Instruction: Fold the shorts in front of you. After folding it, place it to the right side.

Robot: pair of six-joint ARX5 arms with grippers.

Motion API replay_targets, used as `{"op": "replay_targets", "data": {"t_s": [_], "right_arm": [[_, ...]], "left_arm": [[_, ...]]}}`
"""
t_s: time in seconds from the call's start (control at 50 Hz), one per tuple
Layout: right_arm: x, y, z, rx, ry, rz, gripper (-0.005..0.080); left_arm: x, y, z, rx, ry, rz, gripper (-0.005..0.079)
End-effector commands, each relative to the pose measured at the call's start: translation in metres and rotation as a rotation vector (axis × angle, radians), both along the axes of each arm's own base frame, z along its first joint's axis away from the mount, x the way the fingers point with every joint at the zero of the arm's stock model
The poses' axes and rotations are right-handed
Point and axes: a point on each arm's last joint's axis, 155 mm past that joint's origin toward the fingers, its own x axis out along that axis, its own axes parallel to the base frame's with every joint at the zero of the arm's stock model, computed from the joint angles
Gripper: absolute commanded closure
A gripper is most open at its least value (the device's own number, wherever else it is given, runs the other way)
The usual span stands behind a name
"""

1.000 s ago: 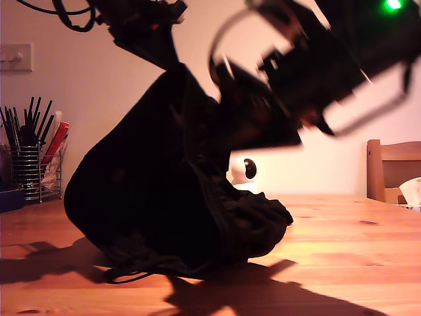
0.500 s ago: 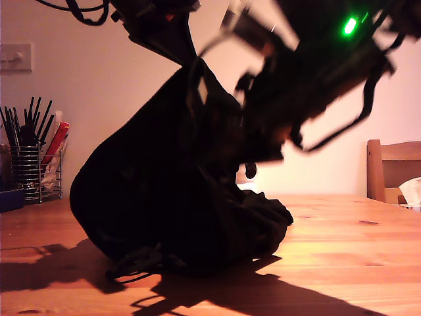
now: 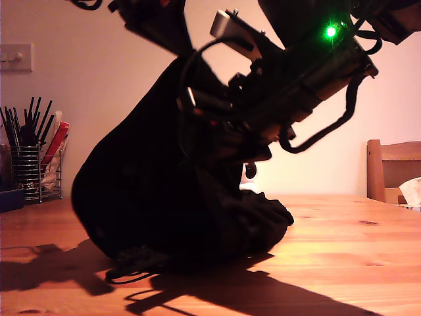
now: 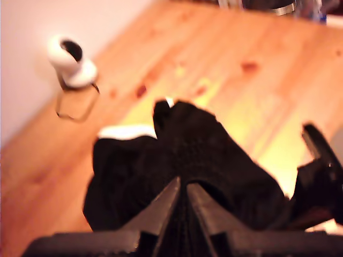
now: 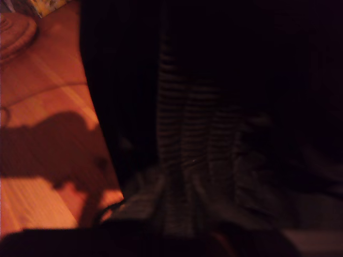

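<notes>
Honestly there's no readable text, label, brand or number anywhere in these shots. Everything's either too dark or too blurry to make out any lettering.

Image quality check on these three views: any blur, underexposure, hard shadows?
Exterior view: backlit, shorts a near-black silhouette, hard shadows on the table. First wrist view: soft focus, white camera blurred. Second wrist view: underexposed, ribbed fabric and shadowed tabletop visible.

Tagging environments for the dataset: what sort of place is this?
Probably a home room, perhaps a dining area: a wooden table, a wooden chair at the exterior view's right, a wall switch, and a wire utensil holder.
</notes>
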Motion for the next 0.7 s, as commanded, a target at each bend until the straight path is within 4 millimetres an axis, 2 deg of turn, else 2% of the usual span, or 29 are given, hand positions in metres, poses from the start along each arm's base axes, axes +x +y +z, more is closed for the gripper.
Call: {"op": "replay_targets", "data": {"t_s": [0.0, 0.08, 0.2, 0.32, 0.52, 0.68], "right_arm": [[-0.005, -0.001, -0.01, -0.043, 0.02, 0.012, 0.0765], [-0.008, -0.008, -0.017, -0.084, 0.037, 0.003, 0.0765], [-0.007, -0.019, -0.016, -0.131, 0.022, -0.025, 0.0765], [-0.013, -0.029, -0.009, -0.158, 0.038, -0.038, 0.0765], [-0.014, -0.042, 0.002, -0.19, 0.03, -0.079, 0.0765], [-0.017, -0.065, -0.015, -0.3, 0.061, -0.129, 0.0765]], "left_arm": [[0.004, 0.005, -0.004, 0.012, 0.011, 0.012, 0.0762], [0.006, 0.014, -0.01, 0.028, 0.032, 0.03, 0.0762], [0.009, 0.028, -0.019, 0.055, 0.068, 0.061, 0.0762], [0.014, 0.038, -0.04, 0.079, 0.132, 0.078, 0.0762], [0.02, 0.026, -0.089, 0.077, 0.271, 0.031, 0.0762], [0.02, 0.012, -0.125, 0.092, 0.341, -0.004, 0.0762]]}}
